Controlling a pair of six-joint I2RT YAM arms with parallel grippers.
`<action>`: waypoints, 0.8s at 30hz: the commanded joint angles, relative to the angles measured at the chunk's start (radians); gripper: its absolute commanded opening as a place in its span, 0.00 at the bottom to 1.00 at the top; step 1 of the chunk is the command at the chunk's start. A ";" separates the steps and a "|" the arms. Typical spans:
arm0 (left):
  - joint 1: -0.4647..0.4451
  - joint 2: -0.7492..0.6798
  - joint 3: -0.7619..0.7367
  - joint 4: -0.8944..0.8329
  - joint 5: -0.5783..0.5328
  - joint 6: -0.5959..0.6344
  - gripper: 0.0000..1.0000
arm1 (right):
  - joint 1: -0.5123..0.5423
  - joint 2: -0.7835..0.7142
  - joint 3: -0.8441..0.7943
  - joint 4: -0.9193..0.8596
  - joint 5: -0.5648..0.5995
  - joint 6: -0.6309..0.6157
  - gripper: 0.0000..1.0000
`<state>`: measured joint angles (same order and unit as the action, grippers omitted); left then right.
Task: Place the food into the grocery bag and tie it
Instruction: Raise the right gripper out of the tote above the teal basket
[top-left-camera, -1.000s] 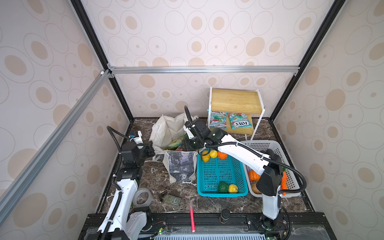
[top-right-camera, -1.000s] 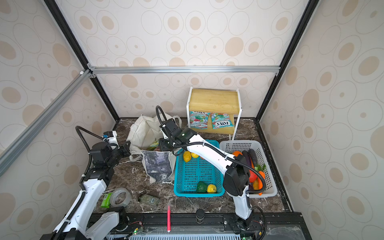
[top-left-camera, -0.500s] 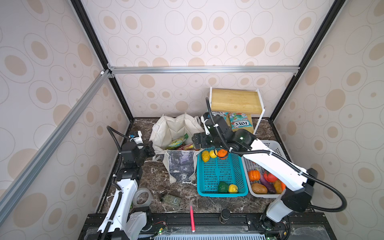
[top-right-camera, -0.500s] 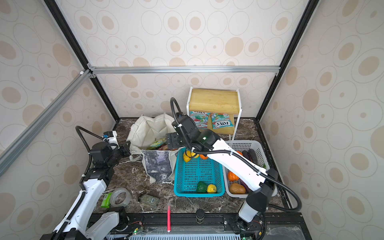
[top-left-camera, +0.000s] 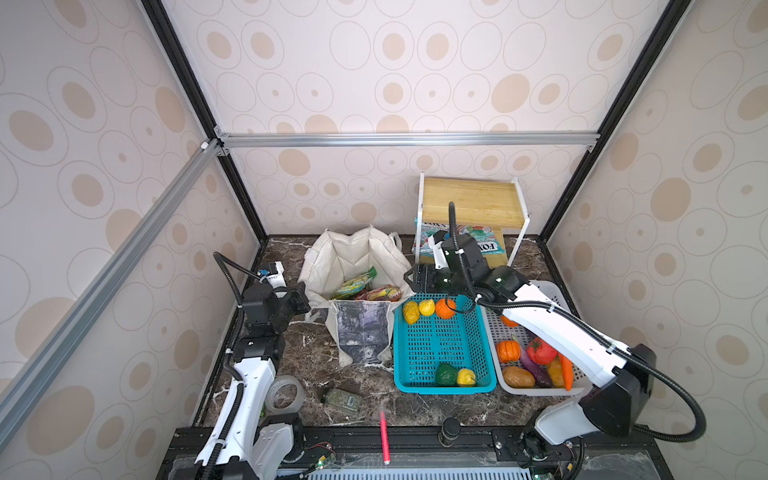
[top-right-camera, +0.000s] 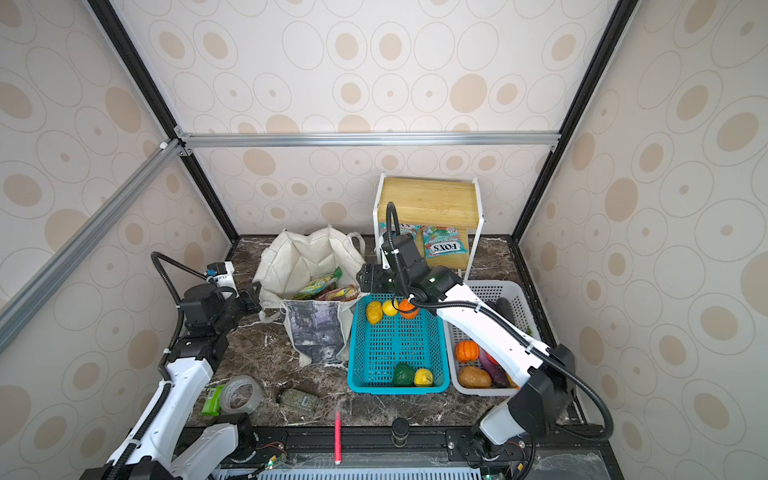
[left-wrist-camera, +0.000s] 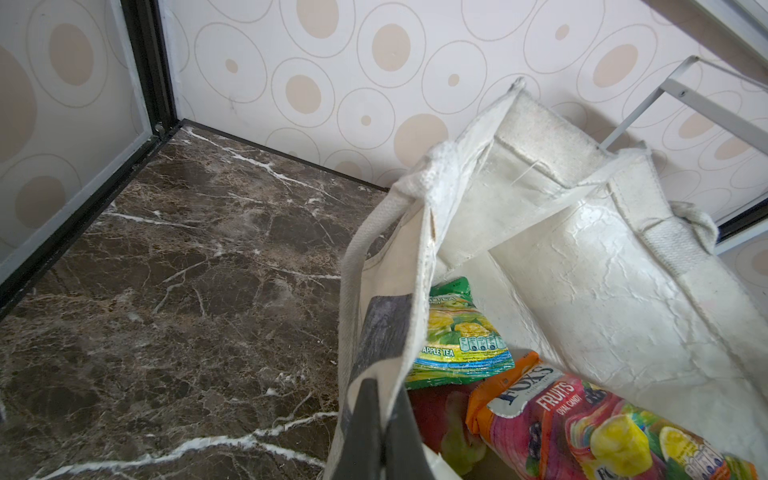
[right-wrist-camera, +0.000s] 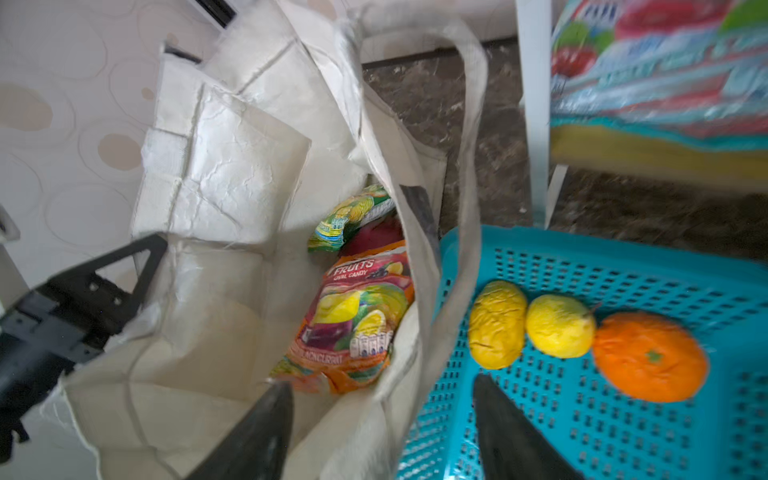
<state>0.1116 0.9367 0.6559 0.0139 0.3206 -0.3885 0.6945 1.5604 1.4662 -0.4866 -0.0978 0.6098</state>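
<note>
The grocery bag (top-left-camera: 353, 257) (top-right-camera: 305, 255) stands open at the back, left of the teal basket (top-left-camera: 444, 390). Inside lie a green packet (left-wrist-camera: 457, 345), an orange-red packet (right-wrist-camera: 357, 324) and a red-pink fruit (left-wrist-camera: 444, 411) under them. My left gripper (left-wrist-camera: 380, 432) (top-left-camera: 301, 297) is shut on the bag's left rim. My right gripper (right-wrist-camera: 382, 386) (top-left-camera: 409, 278) is open, one finger inside the bag and one over the teal basket, with the bag's right rim between them. Two yellow fruits (top-left-camera: 410, 311) (top-left-camera: 427, 307) and an orange (top-left-camera: 445, 308) lie at the basket's far end.
A green and a yellow fruit (top-left-camera: 466, 377) sit at the teal basket's near end. The white basket (top-left-camera: 555, 291) to its right holds a pumpkin (top-left-camera: 508, 351) and other produce. A wooden rack (top-left-camera: 469, 199) with packets stands behind. Tape roll (top-left-camera: 284, 392), jar (top-left-camera: 343, 400) and red pen (top-left-camera: 384, 436) lie in front.
My right arm has swung rightward out of the bag's mouth to its right rim, and its jaws have widened. The left gripper has kept its hold on the rim.
</note>
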 joint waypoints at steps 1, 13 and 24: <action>0.005 -0.009 0.025 0.017 -0.012 0.006 0.00 | 0.006 0.068 0.044 0.017 -0.091 0.034 0.40; 0.003 0.000 0.204 0.001 0.122 -0.135 0.00 | 0.157 0.074 0.236 -0.038 0.091 -0.007 0.00; 0.009 0.018 0.068 0.293 0.352 -0.238 0.00 | 0.130 0.027 0.077 0.072 0.097 0.058 0.00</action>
<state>0.1131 0.9535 0.7387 0.1223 0.5842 -0.5777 0.8471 1.6394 1.5692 -0.4896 -0.0280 0.6426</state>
